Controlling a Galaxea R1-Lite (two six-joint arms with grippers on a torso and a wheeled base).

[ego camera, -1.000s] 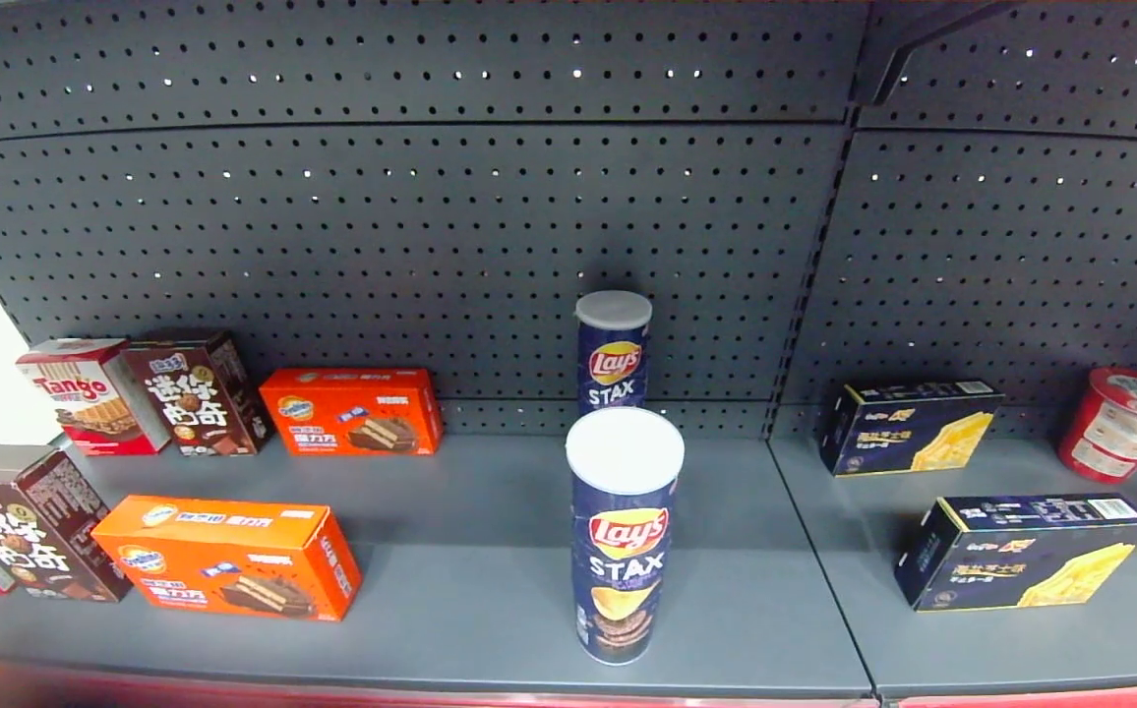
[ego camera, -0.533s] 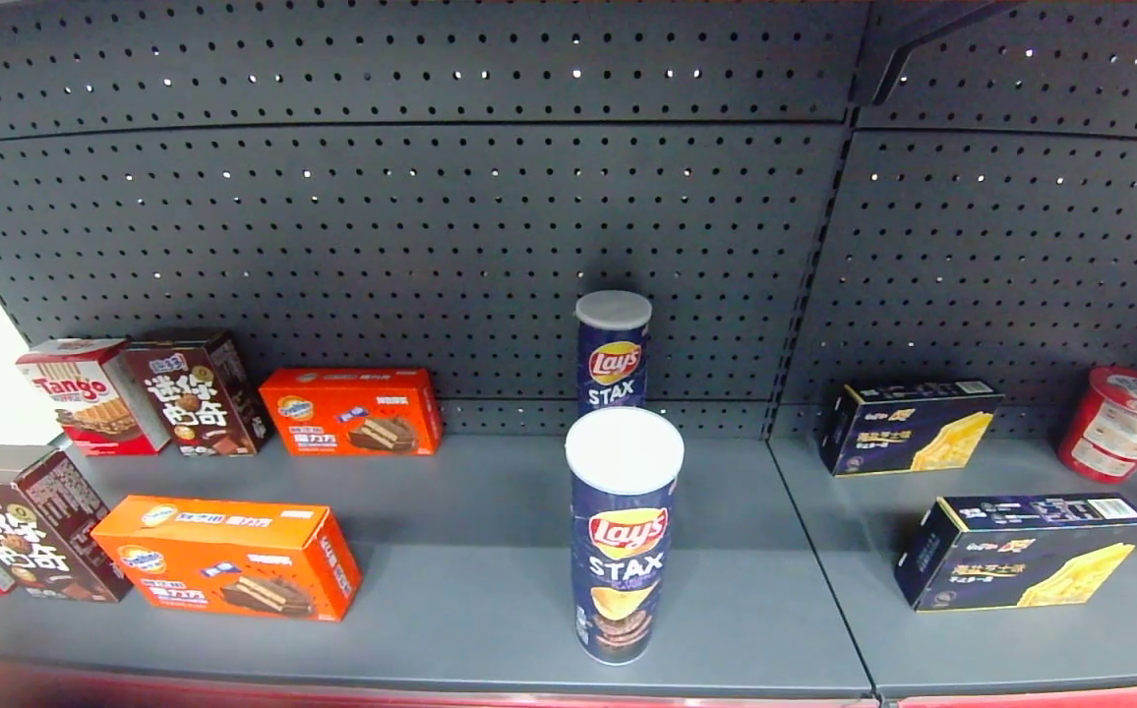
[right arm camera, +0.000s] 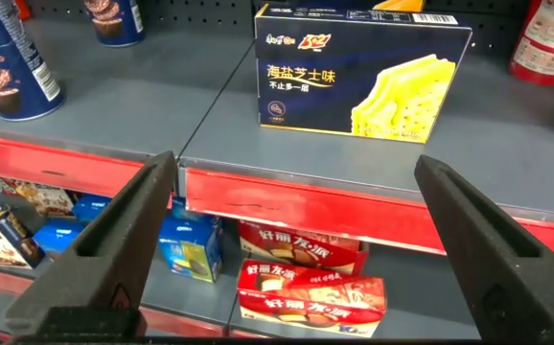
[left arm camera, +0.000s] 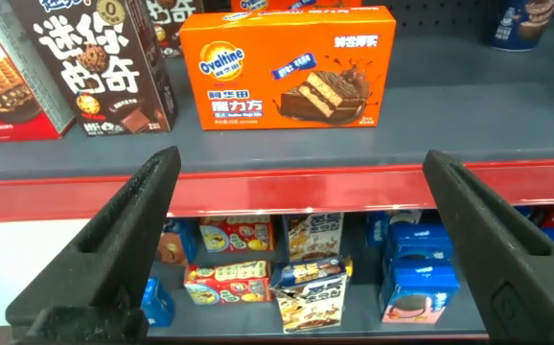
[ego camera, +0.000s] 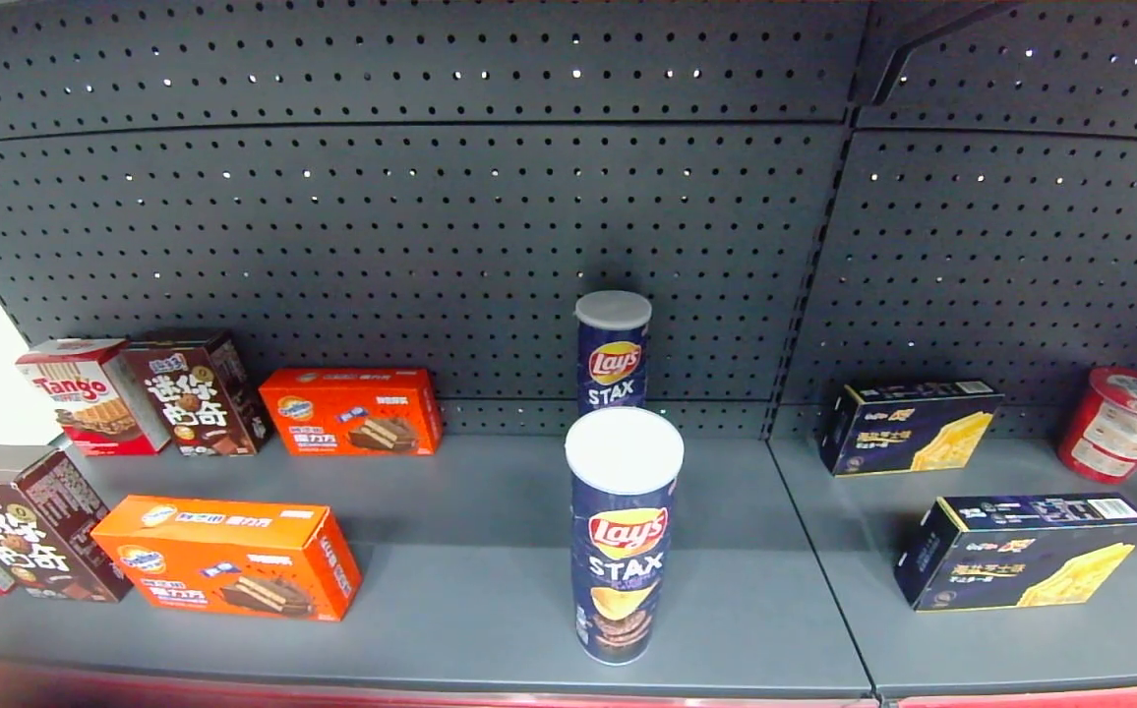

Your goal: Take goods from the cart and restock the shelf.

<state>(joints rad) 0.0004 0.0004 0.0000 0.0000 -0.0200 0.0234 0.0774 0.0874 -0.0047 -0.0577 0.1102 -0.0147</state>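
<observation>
The grey shelf (ego camera: 470, 580) carries goods in two rows. Two dark blue chip cans stand in the middle, one at the front (ego camera: 624, 536) and one behind it (ego camera: 613, 352). My left gripper (left arm camera: 301, 240) is open and empty, below and in front of the shelf's red edge (left arm camera: 287, 187), facing an orange cake box (left arm camera: 288, 69). Open and empty too, my right gripper (right arm camera: 301, 240) hangs before the red edge (right arm camera: 354, 206) in front of a dark blue cracker box (right arm camera: 361, 86). The front chip can (right arm camera: 9, 57) appears at the side of that view.
Orange, brown and red-white snack boxes (ego camera: 197, 393) fill the shelf's left part. Two dark blue boxes (ego camera: 1021, 551) and a red cup (ego camera: 1119, 423) sit at the right. A lower shelf holds several snack packs (right arm camera: 311, 287) and boxes (left arm camera: 311, 287). Perforated back panel (ego camera: 431, 246) behind.
</observation>
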